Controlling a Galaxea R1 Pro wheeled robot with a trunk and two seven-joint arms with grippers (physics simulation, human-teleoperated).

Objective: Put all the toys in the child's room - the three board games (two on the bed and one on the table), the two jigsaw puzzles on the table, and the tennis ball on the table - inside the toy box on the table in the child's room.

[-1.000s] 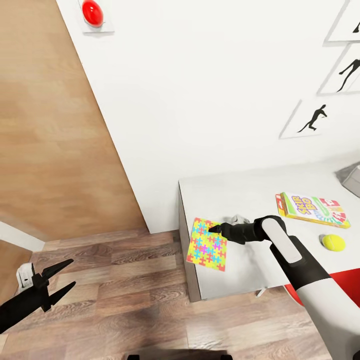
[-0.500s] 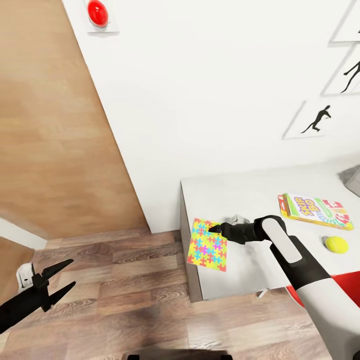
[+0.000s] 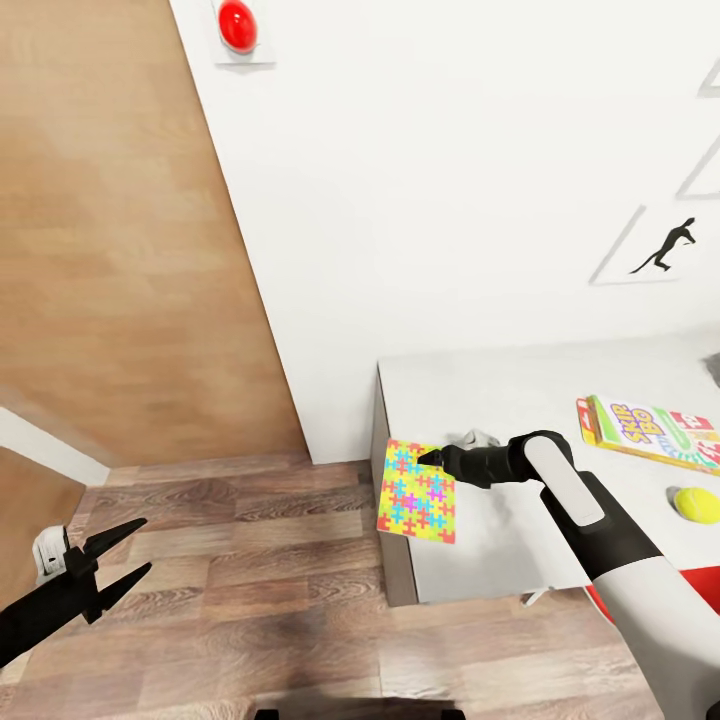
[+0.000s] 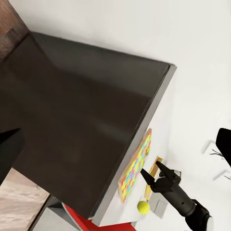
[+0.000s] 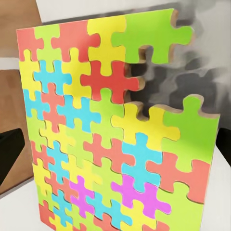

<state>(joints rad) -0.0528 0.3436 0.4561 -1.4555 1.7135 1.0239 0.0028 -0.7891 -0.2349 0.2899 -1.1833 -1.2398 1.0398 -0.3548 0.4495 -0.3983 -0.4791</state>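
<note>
Puzzle first: my right gripper [image 3: 432, 459] has the jigsaw puzzle [image 3: 417, 491] at its far edge, fingers wide apart, and the colourful board hangs tilted over the near left corner of the table [image 3: 520, 385]. In the right wrist view the jigsaw puzzle [image 5: 120, 130] shows as an assembled sheet of red, yellow, green, blue and purple pieces with a gap at one edge. From the left wrist view I see the same corner from below: the dark side of the table [image 4: 82, 125], the jigsaw puzzle [image 4: 135, 166] standing on edge along the rim, and the right gripper [image 4: 150, 174] open at it.

Farther right on the white top lies the Skip-Bo board game [image 3: 650, 430], flat, with the tennis ball [image 3: 697, 504] nearer to me and apart from it. The tennis ball [image 4: 143, 207] also shows in the left wrist view.

My left gripper [image 3: 138, 548] hangs over the wood floor [image 3: 250, 600] at the near left, well away from the table, its two black fingers spread wide with nothing between them. A red wall button [image 3: 237, 26] sits high on the white wall.
</note>
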